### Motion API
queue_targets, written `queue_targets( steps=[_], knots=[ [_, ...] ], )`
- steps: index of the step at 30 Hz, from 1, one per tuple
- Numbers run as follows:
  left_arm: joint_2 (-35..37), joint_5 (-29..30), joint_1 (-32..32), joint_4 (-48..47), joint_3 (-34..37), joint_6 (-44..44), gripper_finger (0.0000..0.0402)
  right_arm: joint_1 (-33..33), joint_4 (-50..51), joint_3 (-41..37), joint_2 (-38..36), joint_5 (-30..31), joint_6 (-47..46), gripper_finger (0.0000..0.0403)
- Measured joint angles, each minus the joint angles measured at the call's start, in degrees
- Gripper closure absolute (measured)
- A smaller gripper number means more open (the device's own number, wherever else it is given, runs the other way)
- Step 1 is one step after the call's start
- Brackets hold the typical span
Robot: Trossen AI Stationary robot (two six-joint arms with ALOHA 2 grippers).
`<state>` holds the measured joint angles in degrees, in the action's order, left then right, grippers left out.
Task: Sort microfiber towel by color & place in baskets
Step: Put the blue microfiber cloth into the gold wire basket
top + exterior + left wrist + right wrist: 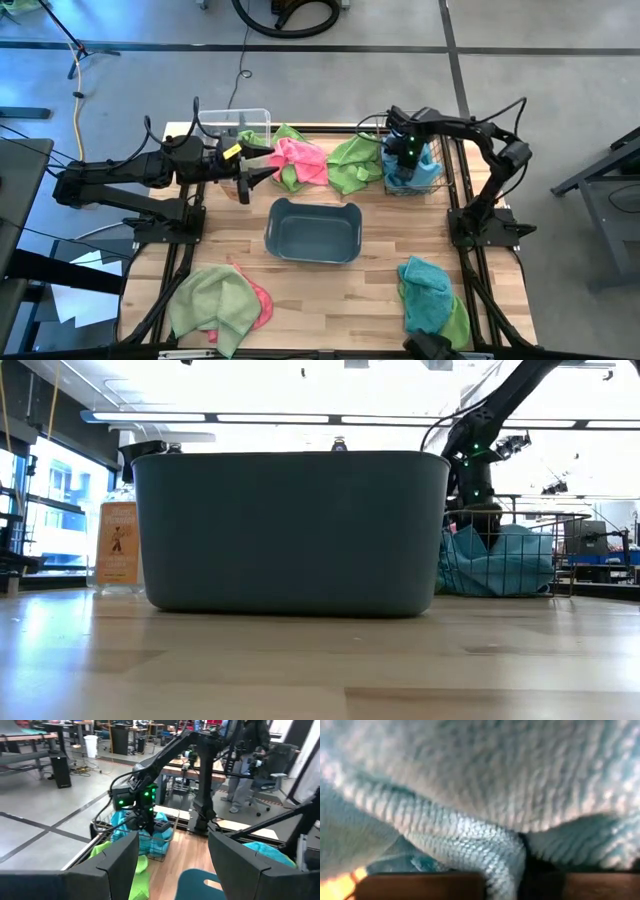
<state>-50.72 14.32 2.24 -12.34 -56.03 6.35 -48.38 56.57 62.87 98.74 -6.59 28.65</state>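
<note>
From above, we find the right gripper (407,158) lowered into the wire-mesh basket (432,182) onto a blue towel (420,170). The left gripper (262,170) hovers with fingers spread, empty, beside the pink towel (303,160). At table level, the grey-blue tub (290,530) stands left of that basket. In the right wrist view, blue towel (480,795) fills the frame; we cannot tell its grip.

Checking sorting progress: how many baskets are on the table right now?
3: clear bin at far left, wire-mesh basket at far right holding blue towel, grey-blue tub empty at centre. None seem hidden.
</note>
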Motion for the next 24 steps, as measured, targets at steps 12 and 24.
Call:
queue_targets(
  steps=[12,24],
  knots=[
    [0.0,0.3,0.0,0.0,0.0,1.0,0.0174,0.0,10.9,7.0,-6.3,5.1,-0.2,0.0196],
    [0.0,1.7,0.0,0.0,0.0,-1.6,0.0174,0.0,19.5,16.4,-12.2,4.9,-4.1,0.0155]
  ],
)
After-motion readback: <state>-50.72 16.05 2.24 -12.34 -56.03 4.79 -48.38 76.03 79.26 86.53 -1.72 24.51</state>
